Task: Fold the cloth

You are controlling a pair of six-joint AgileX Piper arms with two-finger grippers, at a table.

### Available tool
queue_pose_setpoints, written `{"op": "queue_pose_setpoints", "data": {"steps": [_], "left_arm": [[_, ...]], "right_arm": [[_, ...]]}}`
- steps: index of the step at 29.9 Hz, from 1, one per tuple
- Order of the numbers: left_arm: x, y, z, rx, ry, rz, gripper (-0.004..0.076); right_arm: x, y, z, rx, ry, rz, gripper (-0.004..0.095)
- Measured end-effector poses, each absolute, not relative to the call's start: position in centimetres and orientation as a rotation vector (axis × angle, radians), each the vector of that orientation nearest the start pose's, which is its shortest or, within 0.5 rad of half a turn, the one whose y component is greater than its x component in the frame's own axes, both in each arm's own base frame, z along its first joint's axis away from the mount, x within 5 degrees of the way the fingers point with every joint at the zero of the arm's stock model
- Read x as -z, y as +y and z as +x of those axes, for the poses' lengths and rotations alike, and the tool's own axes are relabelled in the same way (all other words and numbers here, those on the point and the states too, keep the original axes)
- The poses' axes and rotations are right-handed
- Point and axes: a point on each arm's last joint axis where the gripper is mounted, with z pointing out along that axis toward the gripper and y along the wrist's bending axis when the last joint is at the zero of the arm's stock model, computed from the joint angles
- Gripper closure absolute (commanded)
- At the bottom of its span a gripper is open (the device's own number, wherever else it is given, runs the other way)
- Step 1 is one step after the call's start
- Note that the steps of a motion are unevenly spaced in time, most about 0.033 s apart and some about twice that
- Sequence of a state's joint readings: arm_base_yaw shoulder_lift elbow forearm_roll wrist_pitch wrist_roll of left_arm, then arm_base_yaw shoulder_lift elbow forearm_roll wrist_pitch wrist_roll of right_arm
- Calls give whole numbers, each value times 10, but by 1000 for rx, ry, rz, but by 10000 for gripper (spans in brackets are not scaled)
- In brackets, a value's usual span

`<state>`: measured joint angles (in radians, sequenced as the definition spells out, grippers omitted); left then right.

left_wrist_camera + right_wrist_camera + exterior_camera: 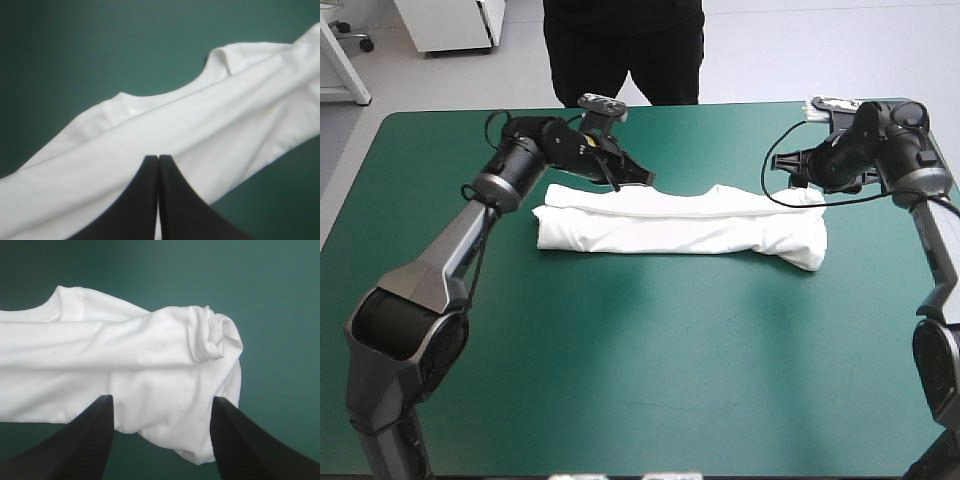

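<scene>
On the teal-green tabletop (650, 380), the T-shirt (680, 228) lies at centre as a long band, folded lengthwise; crosswise folds appear to remain. The left gripper (158, 159), at its 11 o'clock, has its fingers clenched together. The right gripper (161, 400), at 2 o'clock, has its fingers released.

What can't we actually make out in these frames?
1. Left wrist view: the patch of the T-shirt behind the shut left gripper; its own fingers cover it.
2. Right wrist view: whether the open right gripper touches the T-shirt or hovers; no side view.
3. Both wrist views: the T-shirt's full length, cut off by the picture edge.
4. All views: inner folds, hidden under the top layer.
</scene>
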<state>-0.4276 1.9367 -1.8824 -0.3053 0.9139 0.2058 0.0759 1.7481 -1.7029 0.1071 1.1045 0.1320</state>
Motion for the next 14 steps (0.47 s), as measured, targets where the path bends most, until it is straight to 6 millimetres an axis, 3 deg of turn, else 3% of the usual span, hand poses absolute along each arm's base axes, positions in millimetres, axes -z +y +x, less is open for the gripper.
{"op": "queue_pose_setpoints", "data": {"steps": [6, 14], "left_arm": [[-308, -251, 390, 508, 2354, 752, 733], [-258, -275, 400, 503, 2408, 785, 733]], "right_arm": [[-348, 40, 379, -247, 2637, 112, 377], [-348, 40, 379, -246, 2646, 97, 401]]}}
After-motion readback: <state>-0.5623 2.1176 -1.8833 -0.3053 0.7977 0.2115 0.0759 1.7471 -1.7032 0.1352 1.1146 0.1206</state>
